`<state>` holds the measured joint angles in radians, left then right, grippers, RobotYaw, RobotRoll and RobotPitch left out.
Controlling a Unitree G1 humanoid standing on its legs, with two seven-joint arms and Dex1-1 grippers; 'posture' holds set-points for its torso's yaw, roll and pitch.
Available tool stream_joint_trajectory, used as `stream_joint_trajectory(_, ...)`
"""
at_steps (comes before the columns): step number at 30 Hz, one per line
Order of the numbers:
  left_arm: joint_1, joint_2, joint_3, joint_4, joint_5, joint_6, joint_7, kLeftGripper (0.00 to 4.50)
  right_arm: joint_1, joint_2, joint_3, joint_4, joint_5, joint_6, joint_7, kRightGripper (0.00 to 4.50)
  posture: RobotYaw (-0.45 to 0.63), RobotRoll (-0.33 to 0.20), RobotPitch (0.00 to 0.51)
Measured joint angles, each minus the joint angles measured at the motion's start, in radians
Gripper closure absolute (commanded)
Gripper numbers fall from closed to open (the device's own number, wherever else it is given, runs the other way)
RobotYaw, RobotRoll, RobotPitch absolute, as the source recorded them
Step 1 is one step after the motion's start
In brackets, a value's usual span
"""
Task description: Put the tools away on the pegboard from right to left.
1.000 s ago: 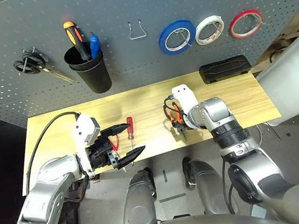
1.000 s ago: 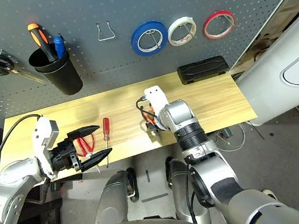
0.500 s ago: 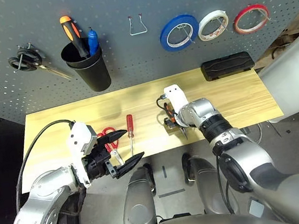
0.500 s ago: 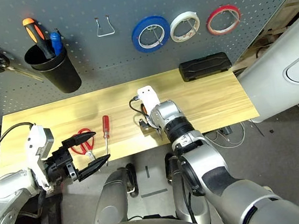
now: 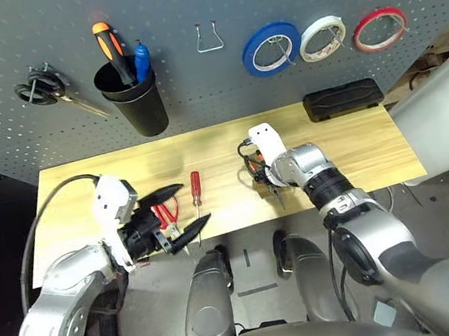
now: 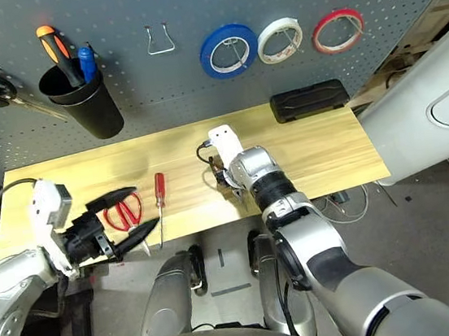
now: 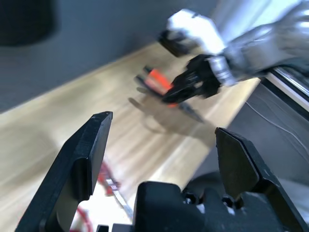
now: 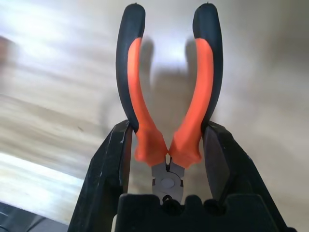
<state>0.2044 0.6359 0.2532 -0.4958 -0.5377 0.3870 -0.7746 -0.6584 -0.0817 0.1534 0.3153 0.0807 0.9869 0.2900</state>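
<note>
A: Bench w/ pegboard (image 5: 199,97) behind. Where's the pliers (image 8: 166,111)?
B: R gripper (image 8: 166,159) clamped on handles near pivot, above table (image 5: 352,140).
A: L gripper (image 5: 177,215)?
B: Spread wide, empty, over red scissors (image 6: 122,212); screwdriver (image 5: 196,196) just beside.

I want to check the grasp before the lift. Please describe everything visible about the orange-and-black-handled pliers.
The orange-and-black-handled pliers have two curved handles, orange on the inner side and black on the outer, that look rubbery, and a small grey metal head with a round pivot. The handles spread apart toward their tips. The right hand grips them near the pivot, one black finger pressing each handle from outside. They are above the light wooden tabletop, near its middle, casting a shadow on it.
</note>
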Motion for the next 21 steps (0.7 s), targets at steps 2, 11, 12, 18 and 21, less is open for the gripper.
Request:
stream_joint_trajectory(2,-0.009,-0.001,0.024,0.022,-0.014,-0.008,-0.002,0.00,0.035,-0.061,0.029,-0.133,0.028,0.014,0.077,2.19,0.14,0.000,0.155)
stream_joint_trajectory(11,-0.045,0.013,0.168,0.124,-0.131,-0.023,-0.057,0.00,0.080,-0.221,0.017,-0.492,0.190,0.029,0.301,2.19,0.13,0.000,0.099)
stream_joint_trajectory(12,-0.056,0.029,0.196,0.143,-0.152,-0.018,-0.067,0.00,0.080,-0.226,-0.002,-0.523,0.216,0.031,0.316,2.19,0.13,0.000,0.095)
stream_joint_trajectory(18,-0.139,0.101,0.302,0.183,-0.233,0.011,-0.086,0.00,0.007,-0.228,-0.104,-0.570,0.326,0.002,0.356,2.19,0.14,0.000,0.076)
stream_joint_trajectory(21,-0.186,0.127,0.318,0.189,-0.261,0.035,-0.084,0.00,-0.064,-0.186,-0.143,-0.555,0.350,-0.069,0.350,2.19,0.14,0.000,0.071)
